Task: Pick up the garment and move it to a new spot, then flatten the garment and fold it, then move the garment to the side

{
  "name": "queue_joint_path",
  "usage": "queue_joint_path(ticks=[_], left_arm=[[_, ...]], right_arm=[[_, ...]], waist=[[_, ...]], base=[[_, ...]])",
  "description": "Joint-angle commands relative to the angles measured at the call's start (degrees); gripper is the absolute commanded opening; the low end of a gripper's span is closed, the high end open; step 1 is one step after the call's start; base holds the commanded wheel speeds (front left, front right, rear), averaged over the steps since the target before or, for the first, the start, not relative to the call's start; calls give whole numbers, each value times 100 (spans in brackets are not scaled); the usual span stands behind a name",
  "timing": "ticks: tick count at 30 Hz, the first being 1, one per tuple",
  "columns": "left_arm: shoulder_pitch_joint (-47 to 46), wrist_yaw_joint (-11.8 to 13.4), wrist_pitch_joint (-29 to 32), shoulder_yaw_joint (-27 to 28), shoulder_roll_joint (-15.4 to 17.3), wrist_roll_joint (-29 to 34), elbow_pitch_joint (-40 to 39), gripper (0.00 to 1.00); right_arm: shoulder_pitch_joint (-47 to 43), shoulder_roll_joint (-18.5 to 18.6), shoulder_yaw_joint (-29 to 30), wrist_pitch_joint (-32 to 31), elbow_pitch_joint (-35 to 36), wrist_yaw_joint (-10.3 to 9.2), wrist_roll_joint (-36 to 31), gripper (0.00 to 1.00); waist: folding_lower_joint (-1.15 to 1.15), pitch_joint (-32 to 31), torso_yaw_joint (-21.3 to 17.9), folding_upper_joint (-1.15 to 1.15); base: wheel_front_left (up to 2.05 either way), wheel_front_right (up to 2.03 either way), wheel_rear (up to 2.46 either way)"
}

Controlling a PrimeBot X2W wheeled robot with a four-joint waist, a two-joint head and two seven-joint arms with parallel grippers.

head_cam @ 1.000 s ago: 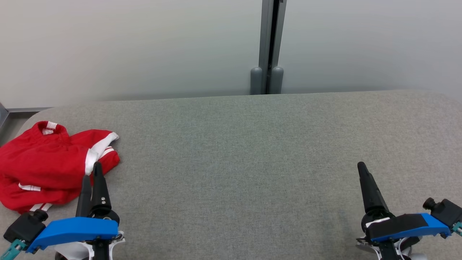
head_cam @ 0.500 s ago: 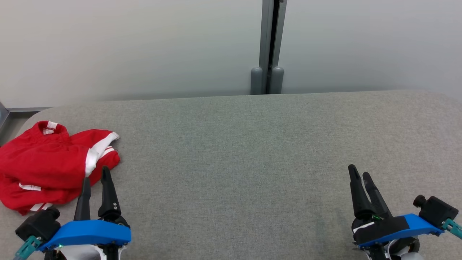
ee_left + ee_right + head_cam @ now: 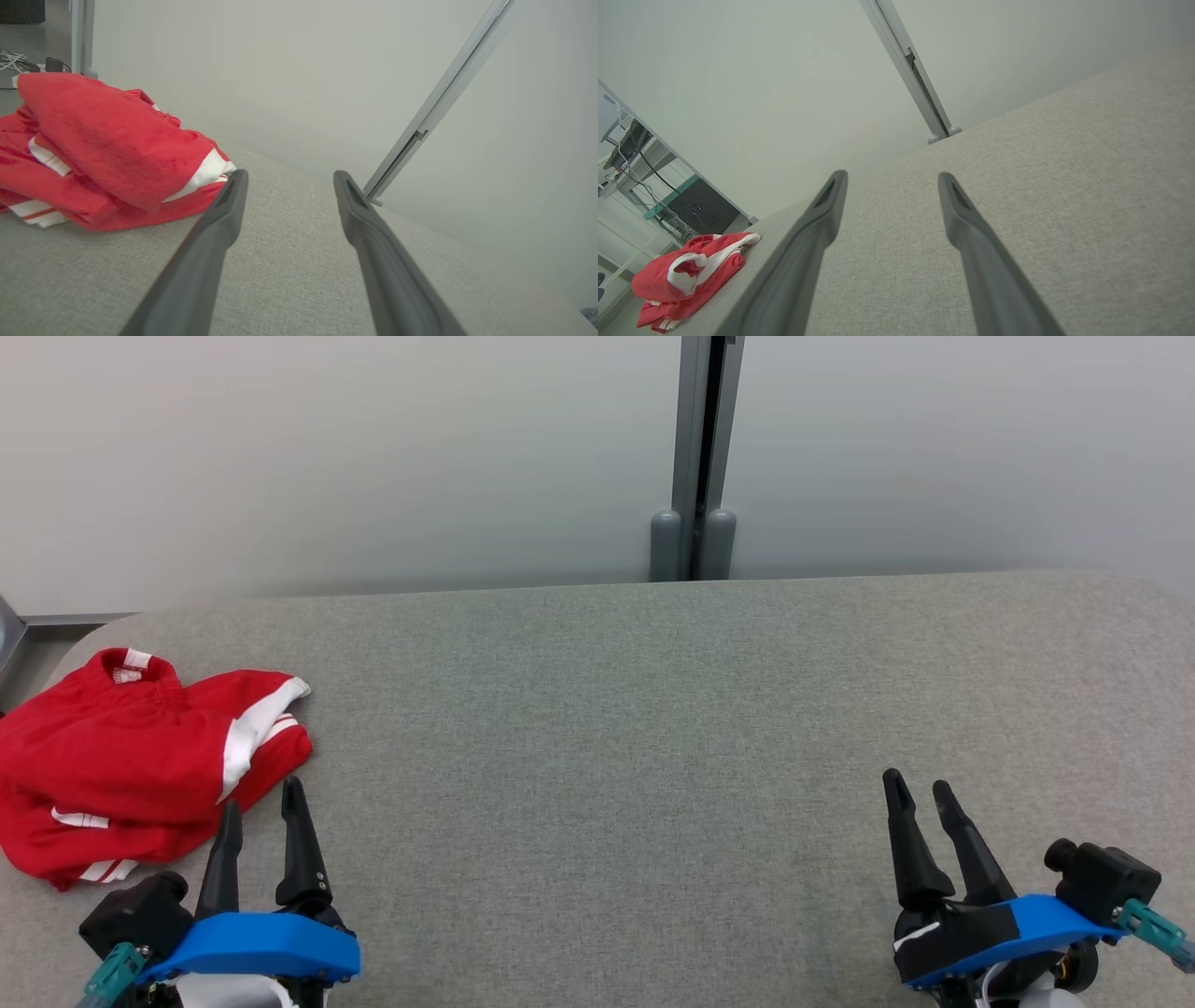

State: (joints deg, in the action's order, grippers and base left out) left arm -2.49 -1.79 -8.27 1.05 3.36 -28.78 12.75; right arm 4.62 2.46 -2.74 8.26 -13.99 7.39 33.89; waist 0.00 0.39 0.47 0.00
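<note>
Head view is showing both grippers low over the grey fabric-covered table [image 3: 607,756]: left gripper [image 3: 261,798] near left, right gripper [image 3: 917,782] near right. Both are standing released, fingers spread, gripping nothing. The red garment [image 3: 140,756] with white stripes is lying crumpled at the table's left end, just beside the left gripper's tips. Left wrist view is adding cables [image 3: 13,58] on the floor beyond the garment. Right wrist view is adding a desk frame [image 3: 640,154] with wires and a dark box [image 3: 700,210] past the table's left end. A grey partition post [image 3: 695,457] is standing behind the far edge, centre. A white tag [image 3: 126,674] is showing at the garment's far edge, writing too small to read.
</note>
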Motion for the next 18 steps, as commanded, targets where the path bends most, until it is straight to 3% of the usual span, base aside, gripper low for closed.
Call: queue_joint_path(ticks=[1,18], left_arm=[[-38,30,-59,-23,53,169,-19,100],[-47,149,-293,-128,84,1072,154,100]], right_arm=[[126,44,-9,57,24,12,-170,100],[133,51,-29,295,-180,13,-1255,100]], waist=[[0,2,2,0],[0,-1,26,0]], base=[[0,0,0],[0,0,0]])
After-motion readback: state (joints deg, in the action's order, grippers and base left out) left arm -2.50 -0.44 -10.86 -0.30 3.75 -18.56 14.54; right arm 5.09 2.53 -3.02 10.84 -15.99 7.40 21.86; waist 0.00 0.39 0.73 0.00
